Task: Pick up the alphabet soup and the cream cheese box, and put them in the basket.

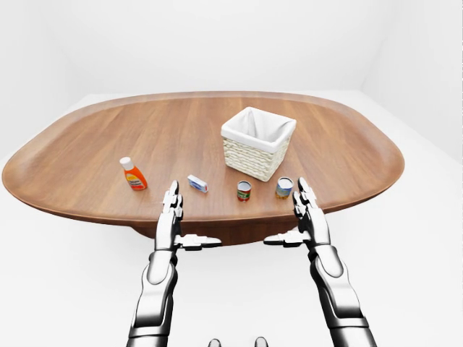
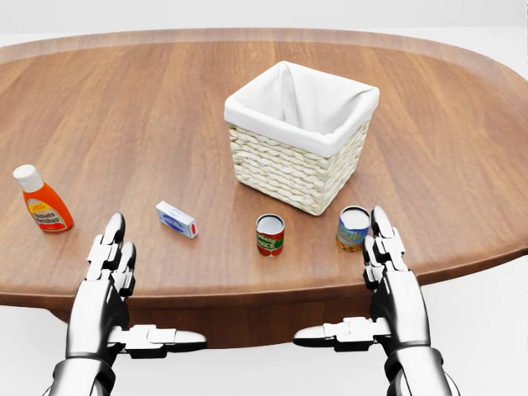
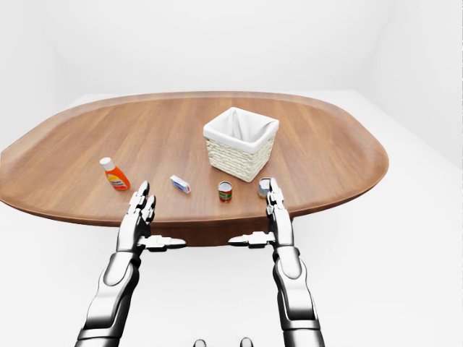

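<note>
- Left hand (image 2: 111, 272) and right hand (image 2: 388, 264), jointed silver metal, hover at the table's near edge with fingers straight and thumbs pointing toward each other; both are spread open and hold nothing.
- The table (image 2: 124, 107) is an oval of glossy brown wood with lengthwise grain.
- A small cylindrical can (image 2: 353, 228) with a blue and yellow label and a pale lid stands just beside the right hand's fingertips.
- The soup (image 2: 269, 234), a cylindrical can with a red and green label, stands upright left of that can, near the basket.
- The box (image 2: 176, 219), a small flat white and blue carton with a red end, lies further left, between the soup and the left hand.
- An orange bottle (image 2: 43, 200) with a white cap stands well left.
- The basket (image 2: 297, 140), square, of pale woven wicker with a white cloth liner, sits beyond both cans.
- The eye views alone show the forearms, the whole table and white walls (image 1: 217, 43).
</note>
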Robot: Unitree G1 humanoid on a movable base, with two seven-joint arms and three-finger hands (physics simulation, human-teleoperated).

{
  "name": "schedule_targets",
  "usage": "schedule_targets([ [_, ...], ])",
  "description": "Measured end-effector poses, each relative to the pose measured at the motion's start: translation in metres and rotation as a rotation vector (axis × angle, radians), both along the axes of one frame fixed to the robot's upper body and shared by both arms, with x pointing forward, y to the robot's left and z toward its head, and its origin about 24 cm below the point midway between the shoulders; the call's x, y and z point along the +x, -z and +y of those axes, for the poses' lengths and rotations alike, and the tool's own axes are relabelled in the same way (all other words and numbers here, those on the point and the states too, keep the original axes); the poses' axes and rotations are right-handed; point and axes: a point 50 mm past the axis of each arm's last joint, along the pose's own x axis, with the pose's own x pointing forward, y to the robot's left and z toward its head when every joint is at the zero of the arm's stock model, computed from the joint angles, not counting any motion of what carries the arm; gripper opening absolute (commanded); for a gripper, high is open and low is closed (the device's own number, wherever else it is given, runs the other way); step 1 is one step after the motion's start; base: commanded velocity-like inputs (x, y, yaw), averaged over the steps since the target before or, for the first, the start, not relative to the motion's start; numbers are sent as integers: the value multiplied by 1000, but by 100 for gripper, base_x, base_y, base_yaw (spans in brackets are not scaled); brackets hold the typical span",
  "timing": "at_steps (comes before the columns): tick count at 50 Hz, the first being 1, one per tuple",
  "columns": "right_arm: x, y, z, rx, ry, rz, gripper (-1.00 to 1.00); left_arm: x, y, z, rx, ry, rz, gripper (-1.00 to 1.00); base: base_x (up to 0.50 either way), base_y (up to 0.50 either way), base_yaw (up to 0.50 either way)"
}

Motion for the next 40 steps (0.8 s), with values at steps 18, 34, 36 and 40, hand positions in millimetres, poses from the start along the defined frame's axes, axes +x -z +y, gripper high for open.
schedule_targets([
  [18,1,1,0,-2,0,3,100,0,1,0,3,1,-1,100,0,-25,0],
  [34,1,2,-1,-3,5,6,100,0,1,-1,5,2,-1,100,0,-12,0],
  [36,1,1,-1,-2,7,6,100,0,0,-1,6,2,-1,100,0,0,0],
  [40,1,1,-2,0,17,1,100,0,0,-1,6,2,-1,100,0,0,0],
])
